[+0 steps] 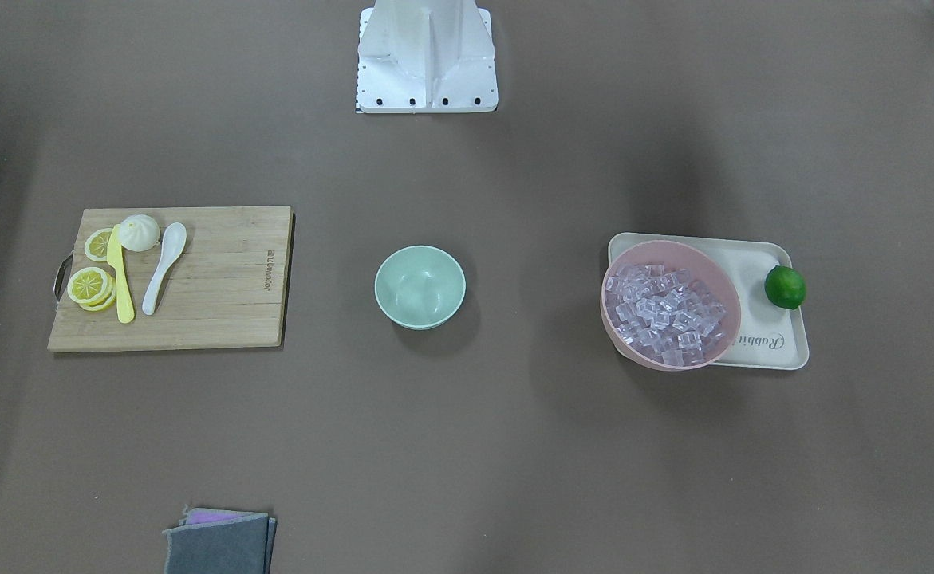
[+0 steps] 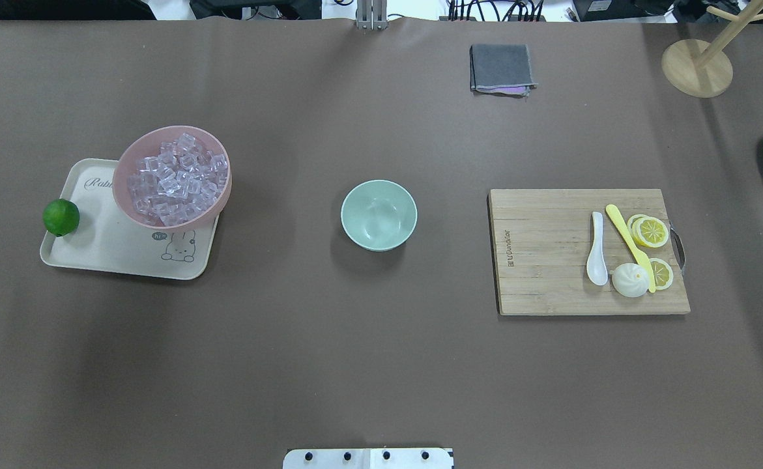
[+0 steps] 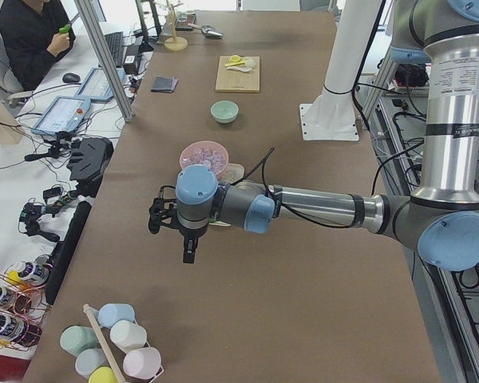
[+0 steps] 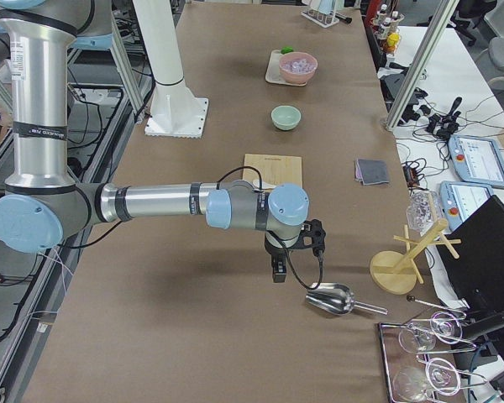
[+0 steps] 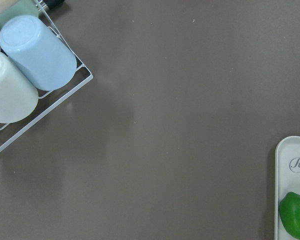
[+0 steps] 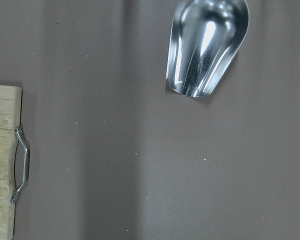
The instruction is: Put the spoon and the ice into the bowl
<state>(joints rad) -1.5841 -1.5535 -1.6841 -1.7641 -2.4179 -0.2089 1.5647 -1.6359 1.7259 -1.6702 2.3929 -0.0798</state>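
The white spoon point(image 2: 596, 249) lies on the wooden cutting board point(image 2: 544, 260), also in the front-facing view point(image 1: 163, 267). The empty mint-green bowl point(image 2: 378, 215) stands at the table's middle point(image 1: 419, 285). The ice point(image 2: 176, 177) fills a pink bowl point(image 2: 186, 223) on a cream tray point(image 2: 114, 251). My left gripper point(image 3: 190, 251) hangs beyond the tray, away from the ice. My right gripper point(image 4: 279, 273) hangs past the board near a metal scoop point(image 6: 207, 47). Both show only in side views, so I cannot tell open or shut.
A yellow knife point(image 2: 629, 244), lemon slices point(image 2: 653, 231) and a white bun point(image 2: 630, 280) share the board. A lime point(image 2: 60, 217) sits on the tray. A grey cloth point(image 2: 500, 68) lies at the far edge. A cup rack point(image 5: 30, 65) stands near the left wrist.
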